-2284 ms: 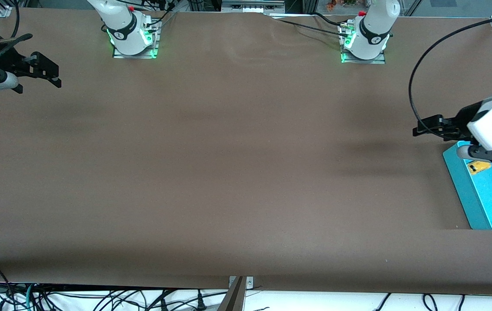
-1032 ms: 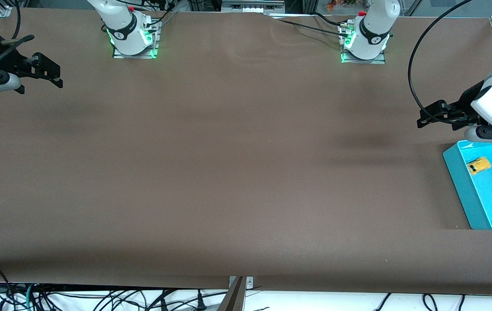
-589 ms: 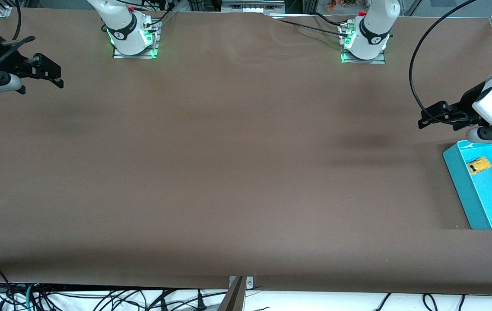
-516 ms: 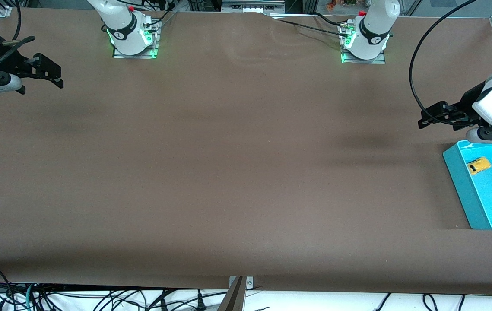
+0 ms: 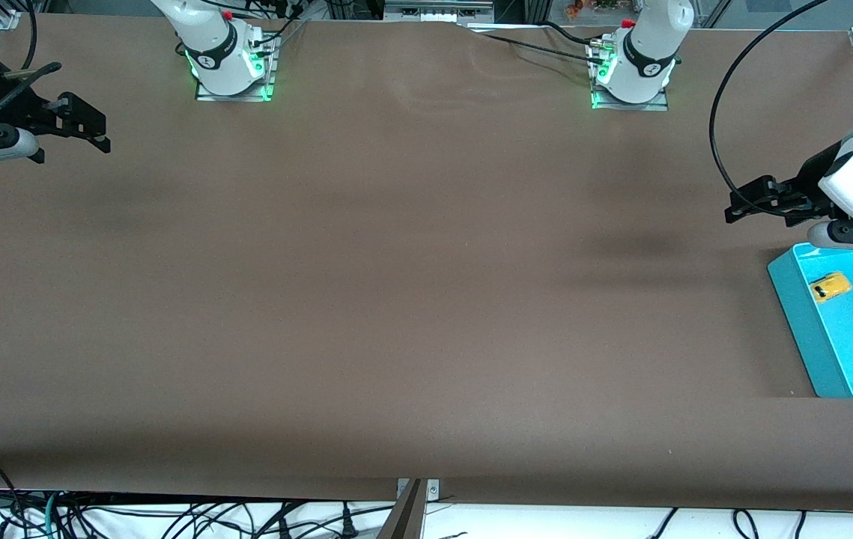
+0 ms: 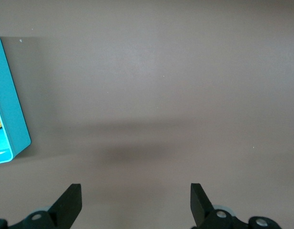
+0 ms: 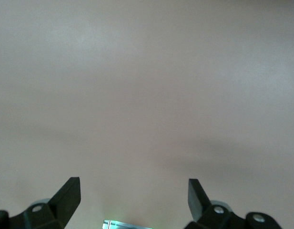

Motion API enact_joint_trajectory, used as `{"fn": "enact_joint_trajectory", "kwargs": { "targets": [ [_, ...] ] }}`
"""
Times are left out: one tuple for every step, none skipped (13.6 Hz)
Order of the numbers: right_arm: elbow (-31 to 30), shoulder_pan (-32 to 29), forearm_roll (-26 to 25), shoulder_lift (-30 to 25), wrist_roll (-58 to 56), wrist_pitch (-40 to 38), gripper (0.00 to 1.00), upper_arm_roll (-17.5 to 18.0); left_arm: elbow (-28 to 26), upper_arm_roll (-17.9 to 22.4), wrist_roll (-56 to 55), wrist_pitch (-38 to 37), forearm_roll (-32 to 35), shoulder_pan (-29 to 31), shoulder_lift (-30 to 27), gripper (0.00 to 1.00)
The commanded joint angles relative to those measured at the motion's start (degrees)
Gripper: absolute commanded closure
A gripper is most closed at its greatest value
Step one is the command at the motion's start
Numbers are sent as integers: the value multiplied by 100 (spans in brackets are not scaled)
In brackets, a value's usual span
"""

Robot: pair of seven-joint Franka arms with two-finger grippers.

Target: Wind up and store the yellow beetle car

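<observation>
Your left claw (image 5: 742, 208) hangs with jaws apart over bare bench (image 5: 396, 299), just beside the teal tray (image 5: 797, 314); the yellow beetle car (image 5: 830, 287) lies inside that tray, near its corner. Judge the car light, hard and slick: pinch its flanks. The tray wall crowds any approach. Your right claw (image 5: 89, 127) waits, jaws apart, over its own end

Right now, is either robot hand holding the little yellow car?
No. Both end effectors are open and empty: the left and the right hang over bare table. The yellow beetle car lies in the blue tray.
</observation>
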Motion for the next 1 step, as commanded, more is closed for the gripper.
{"fn": "enact_joint_trajectory", "kwargs": {
  "targets": [
    [23,64,96,-6,-32,-67,0,-78,-37,-20,-41,-27,151,4,-46,0]
  ]
}}
